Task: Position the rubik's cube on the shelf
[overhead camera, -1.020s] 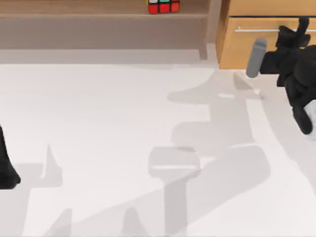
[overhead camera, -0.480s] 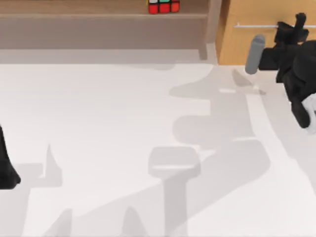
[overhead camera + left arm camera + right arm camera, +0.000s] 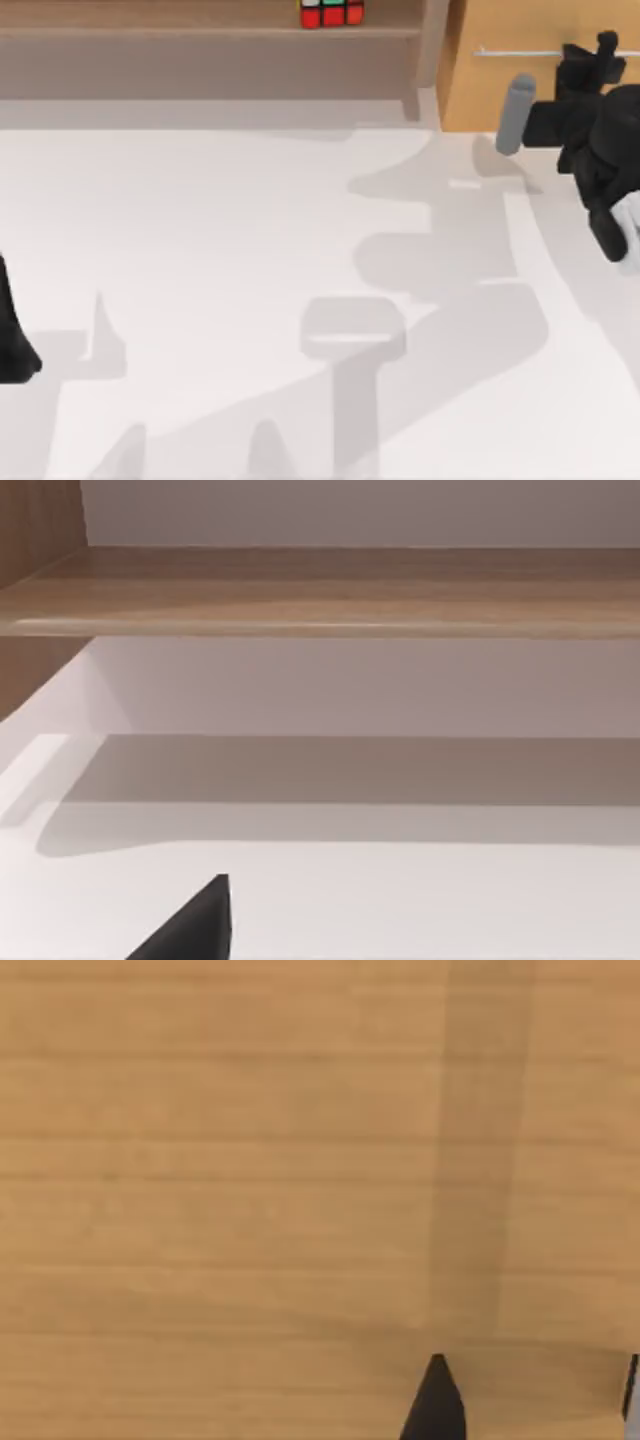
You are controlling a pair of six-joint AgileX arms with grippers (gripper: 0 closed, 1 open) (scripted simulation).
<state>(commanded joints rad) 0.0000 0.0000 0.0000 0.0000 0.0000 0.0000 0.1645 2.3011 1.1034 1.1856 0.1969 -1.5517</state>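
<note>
The rubik's cube (image 3: 332, 12), black-framed with red, white and green stickers, rests on the board of the light-brown shelf (image 3: 200, 32) at the back of the table. The same board crosses the left wrist view as the shelf (image 3: 320, 590). My right gripper (image 3: 598, 55) is at the back right, against the front of the orange-wood drawer (image 3: 478, 95) and far from the cube. In the right wrist view its fingertips (image 3: 436, 1405) stand apart just in front of the wood, with nothing between them. My left arm (image 3: 12, 345) is parked at the table's left edge.
The drawer's silver handle (image 3: 520, 52) runs just behind the right gripper. The shelf's upright side post (image 3: 432, 50) separates shelf and drawer. White table (image 3: 220, 250) spreads open in front, crossed by the arms' shadows.
The drawer front and its handle slid back toward the rear, and my right gripper moved back with it. Cube and left arm stayed put.
</note>
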